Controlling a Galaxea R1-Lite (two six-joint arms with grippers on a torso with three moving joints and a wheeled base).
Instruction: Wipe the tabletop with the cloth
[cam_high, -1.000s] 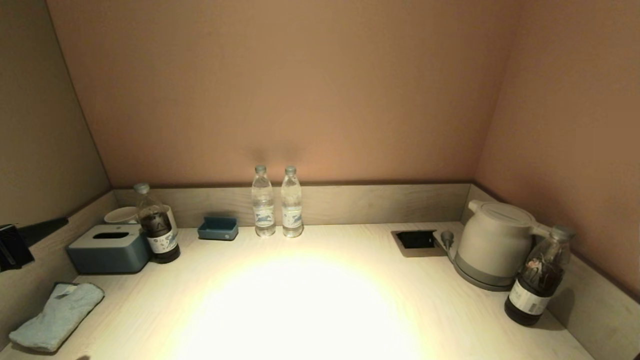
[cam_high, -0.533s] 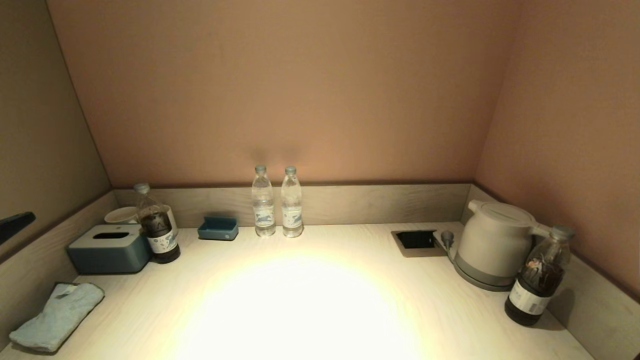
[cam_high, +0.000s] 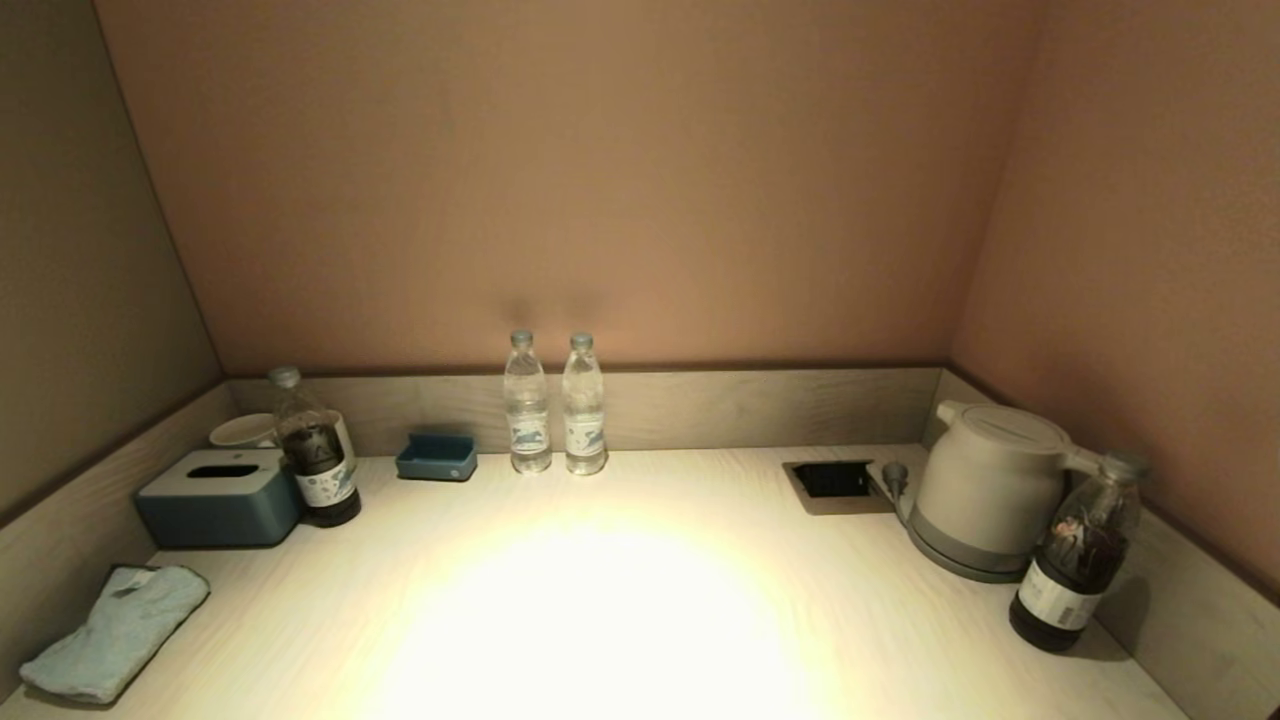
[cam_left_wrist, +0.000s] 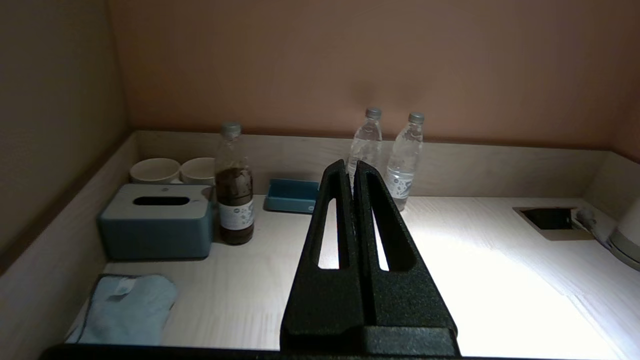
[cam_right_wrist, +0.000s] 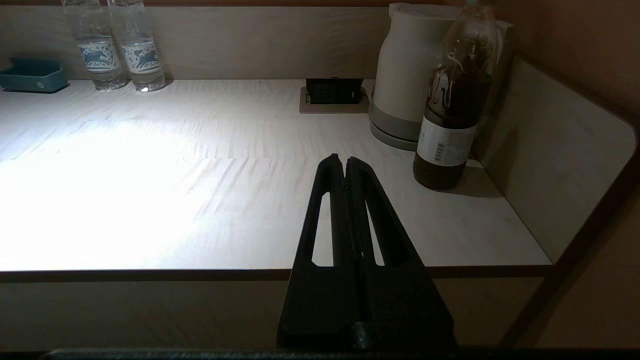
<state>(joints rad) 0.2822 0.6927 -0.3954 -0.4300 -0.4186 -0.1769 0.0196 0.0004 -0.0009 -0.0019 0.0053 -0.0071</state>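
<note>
The light-blue cloth (cam_high: 115, 632) lies folded at the near left corner of the pale wood-grain tabletop (cam_high: 620, 600), beside the left rim; it also shows in the left wrist view (cam_left_wrist: 127, 310). Neither gripper shows in the head view. My left gripper (cam_left_wrist: 351, 165) is shut and empty, held above the table's near left part, to the right of the cloth. My right gripper (cam_right_wrist: 344, 161) is shut and empty, over the near right edge of the tabletop (cam_right_wrist: 150, 175). The black socket recess (cam_high: 832, 480) sits at the back right.
A blue-grey tissue box (cam_high: 218, 497), a dark bottle (cam_high: 316, 450) and cups (cam_high: 243, 430) stand at back left. A small blue tray (cam_high: 436, 457) and two water bottles (cam_high: 553, 405) line the back rim. A kettle (cam_high: 990, 485) and another dark bottle (cam_high: 1075, 555) stand at right.
My left arm, visible at the far left edge of the head view a second ago, has drawn back out of that view. The cloth and other objects have not moved.
</note>
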